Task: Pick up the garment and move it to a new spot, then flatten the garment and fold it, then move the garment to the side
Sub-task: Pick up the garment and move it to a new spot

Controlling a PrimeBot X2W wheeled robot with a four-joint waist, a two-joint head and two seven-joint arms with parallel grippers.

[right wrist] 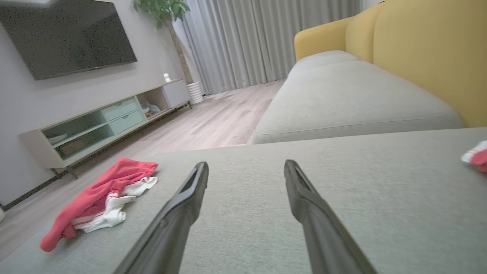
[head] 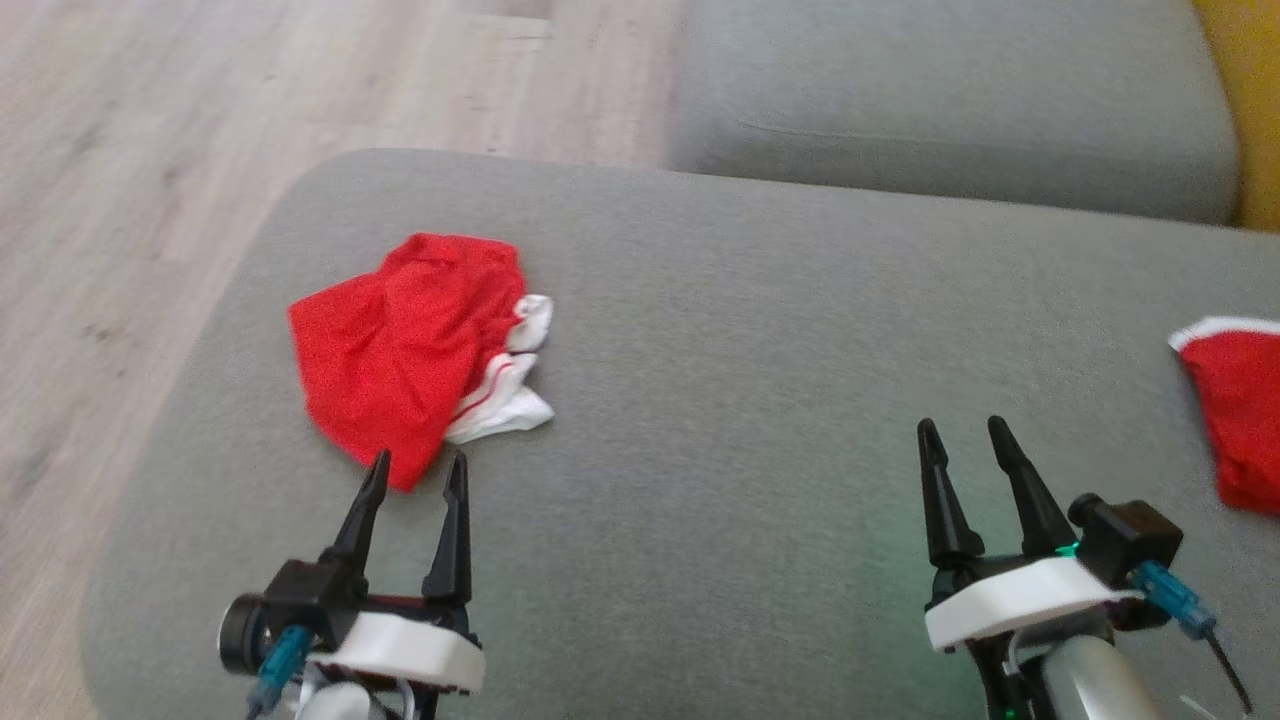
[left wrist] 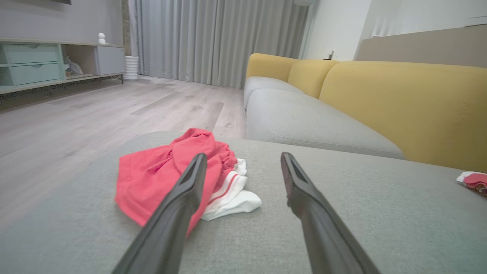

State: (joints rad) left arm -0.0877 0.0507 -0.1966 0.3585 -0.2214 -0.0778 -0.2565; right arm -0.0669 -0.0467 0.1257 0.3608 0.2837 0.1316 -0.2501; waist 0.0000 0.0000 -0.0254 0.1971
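**Grey sofa seat with a crumpled red garment and two open grippers**

Grey fabric covered a broad sofa cushion (head: 700,330) that took up most of the head view. A pale wooden floor (head: 130,150) lay beyond its left edge. A second grey cushion (head: 950,90) sat behind it. In the left wrist view a yellow backrest (left wrist: 399,99) rose along the right side of the seats.

The red garment (head: 395,340) lay crumpled on the left part of the near cushion. White trim with a thin red stripe was bunched at its right side. Another red cloth (head: 1240,400) with a white edge lay well apart from it, at the far right edge of the cushion.

The left gripper (head: 418,465) hung just in front of the garment's near corner, with its two dark fingers spread apart and nothing between them. One fingertip overlapped the red corner in the head view, and contact could not be judged. The right gripper (head: 963,428) was over bare grey fabric, fingers likewise spread and empty, between the two red pieces and nearer the right one.
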